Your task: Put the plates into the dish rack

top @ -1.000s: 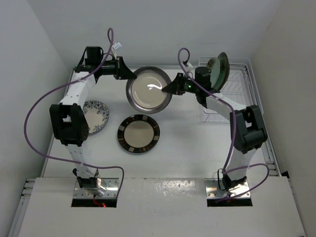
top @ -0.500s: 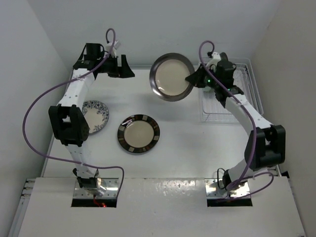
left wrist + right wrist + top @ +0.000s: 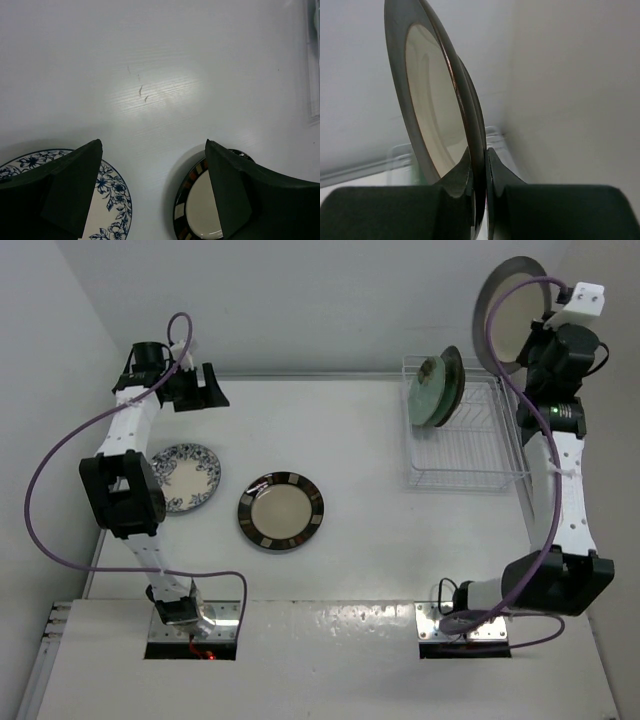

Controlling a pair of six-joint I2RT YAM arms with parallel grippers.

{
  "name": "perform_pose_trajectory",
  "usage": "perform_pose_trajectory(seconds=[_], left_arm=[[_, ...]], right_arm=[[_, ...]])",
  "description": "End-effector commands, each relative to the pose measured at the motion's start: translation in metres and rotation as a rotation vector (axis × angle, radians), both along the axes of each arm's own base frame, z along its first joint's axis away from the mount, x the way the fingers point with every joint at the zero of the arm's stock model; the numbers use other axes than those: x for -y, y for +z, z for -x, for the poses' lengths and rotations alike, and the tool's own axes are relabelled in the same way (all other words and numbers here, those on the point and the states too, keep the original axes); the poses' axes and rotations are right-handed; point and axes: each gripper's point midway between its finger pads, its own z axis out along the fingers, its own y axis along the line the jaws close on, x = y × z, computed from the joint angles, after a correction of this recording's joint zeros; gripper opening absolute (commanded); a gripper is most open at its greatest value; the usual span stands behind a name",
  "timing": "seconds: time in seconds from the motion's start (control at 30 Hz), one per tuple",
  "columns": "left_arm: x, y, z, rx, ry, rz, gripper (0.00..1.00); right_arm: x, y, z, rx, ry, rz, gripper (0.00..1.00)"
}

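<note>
Above far right corner of dish rack [image 3: 465,445]: cream plate with dark rim [image 3: 512,325], round, glossy glazed, held on edge, clear of the wires. Clamped at lower rim by right gripper [image 3: 479,169], jaws narrow on the rim. Bottom of plate hidden behind black fingers [image 3: 452,187] in wrist view.

Rack of thin white wire, rectangular, raised sides. Standing on edge in its far left corner: one mint green plate and one dark green-brown plate, overlapping, flower pattern hard to make out.

Flat on smooth white table [image 3: 380,530], well left of rack: brown-striped rim plate [image 3: 281,511]. Further left, white-blue floral plate [image 3: 185,476], edge hidden under left arm [image 3: 125,490].

Far left of rack, hovering: left gripper [image 3: 152,192], jaws wide, holding nothing. Both flat plates partly cut off by it in wrist view.
</note>
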Motion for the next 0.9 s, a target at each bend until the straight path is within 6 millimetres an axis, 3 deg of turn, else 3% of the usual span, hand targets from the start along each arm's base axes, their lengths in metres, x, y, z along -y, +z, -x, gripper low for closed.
perform_pose_trajectory(seconds=[0.0, 0.1, 0.23, 0.27, 0.3, 0.33, 0.4, 0.43, 0.5, 0.67, 0.87], left_arm=[[0.003, 0.035, 0.008, 0.087, -0.012, -0.04, 0.88], [0.003, 0.035, 0.008, 0.088, -0.012, -0.04, 0.88], [0.003, 0.026, 0.011, 0.07, -0.018, -0.043, 0.88], [0.001, 0.025, 0.013, 0.07, -0.015, -0.058, 0.88], [0.001, 0.025, 0.013, 0.07, -0.015, -0.059, 0.88], [-0.001, 0.026, 0.015, 0.075, -0.012, -0.074, 0.88], [-0.001, 0.026, 0.017, 0.075, -0.012, -0.074, 0.88], [-0.001, 0.026, 0.017, 0.075, -0.012, -0.074, 0.88], [-0.002, 0.026, 0.017, 0.074, -0.005, -0.08, 0.88], [-0.002, 0.026, 0.019, 0.077, -0.01, -0.087, 0.88], [-0.004, 0.022, 0.02, 0.07, -0.009, -0.098, 0.88]], right_arm=[[0.035, 0.08, 0.018, 0.196, -0.189, 0.171, 0.0], [0.041, 0.071, 0.008, 0.158, -0.208, 0.284, 0.0], [0.042, 0.036, -0.024, 0.074, -0.157, 0.378, 0.0], [0.043, 0.018, -0.037, 0.032, -0.149, 0.38, 0.0], [0.044, 0.023, -0.037, 0.039, -0.151, 0.386, 0.0], [0.044, 0.006, -0.047, 0.001, -0.142, 0.381, 0.0], [0.044, -0.002, -0.054, -0.012, -0.143, 0.368, 0.0], [0.045, -0.016, -0.062, -0.041, -0.147, 0.354, 0.0], [0.036, -0.021, -0.068, -0.051, -0.139, 0.357, 0.0], [0.036, -0.06, -0.088, -0.125, -0.201, 0.353, 0.0], [0.038, -0.085, -0.1, -0.159, -0.246, 0.344, 0.0]])
